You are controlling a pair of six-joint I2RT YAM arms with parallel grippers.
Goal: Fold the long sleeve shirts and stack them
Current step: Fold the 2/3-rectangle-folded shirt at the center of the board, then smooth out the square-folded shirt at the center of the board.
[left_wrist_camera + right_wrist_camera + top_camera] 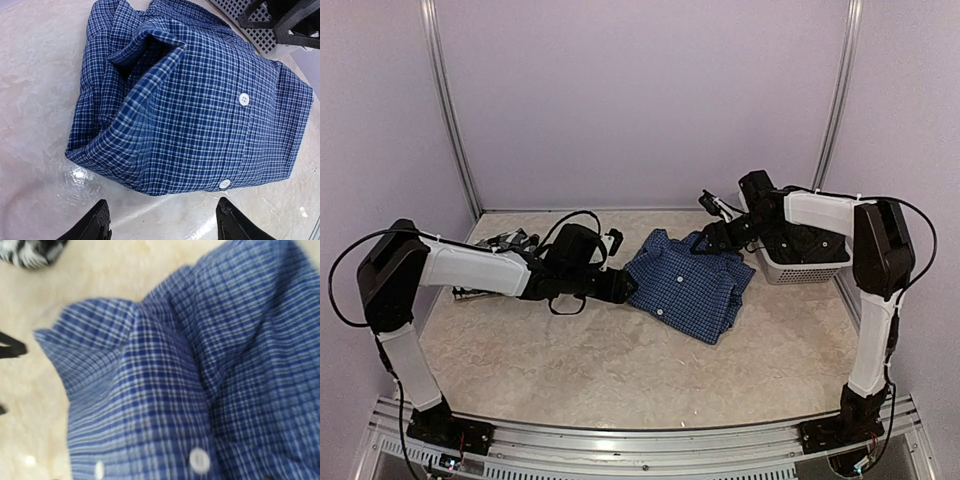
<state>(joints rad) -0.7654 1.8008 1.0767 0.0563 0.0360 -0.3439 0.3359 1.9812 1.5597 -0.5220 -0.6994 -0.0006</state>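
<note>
Left claw point(165, 225) spread open and empty, tips just short of the near fold of the blue shirt point(200, 115); right claw point(706, 240) over by the collar point(55, 335), open and empty too. Mid-table between both arms, half folded and lumpy. Collar end toward the far side, hem toward the near edge, long axis seemingly slanting near-right. Pinch matching corners, top layer only, lift together, keep the front straight, flatten the bulge before stacking.
</note>
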